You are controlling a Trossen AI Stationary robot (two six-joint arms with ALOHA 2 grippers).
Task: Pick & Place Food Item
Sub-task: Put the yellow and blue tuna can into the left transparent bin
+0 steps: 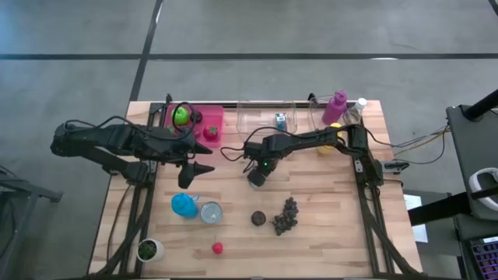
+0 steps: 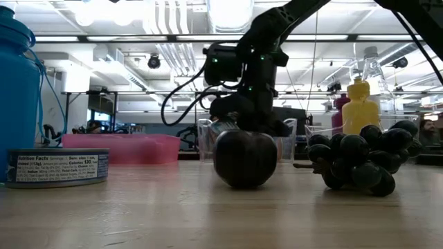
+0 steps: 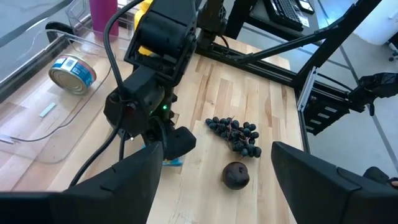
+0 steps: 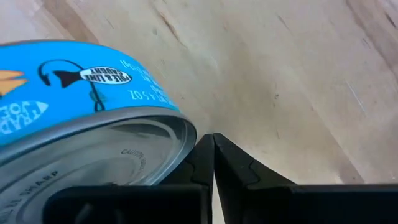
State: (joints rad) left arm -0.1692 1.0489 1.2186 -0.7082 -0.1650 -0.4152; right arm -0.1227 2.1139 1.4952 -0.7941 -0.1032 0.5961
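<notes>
I see the wooden surface (image 1: 327,225) with my right gripper (image 1: 256,178) lowered at its middle, fingers pressed together, just beside a blue-labelled tuna can (image 4: 87,130). My left gripper (image 1: 196,169) hovers nearby, fingers apart, empty. Grapes (image 1: 285,215) and a dark plum (image 1: 258,218) lie apart

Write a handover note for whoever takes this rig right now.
Left pincer: open, empty, hanging over the table in front of the pink tray.
Right pincer: shut, holding nothing, low over mid-table beside a blue tin.
Food: grapes, plum and a red fruit lie loose on the table; a green fruit and a red one sit in the tray.
Done: cannot tell.
Left: pick and place the next item.
</notes>
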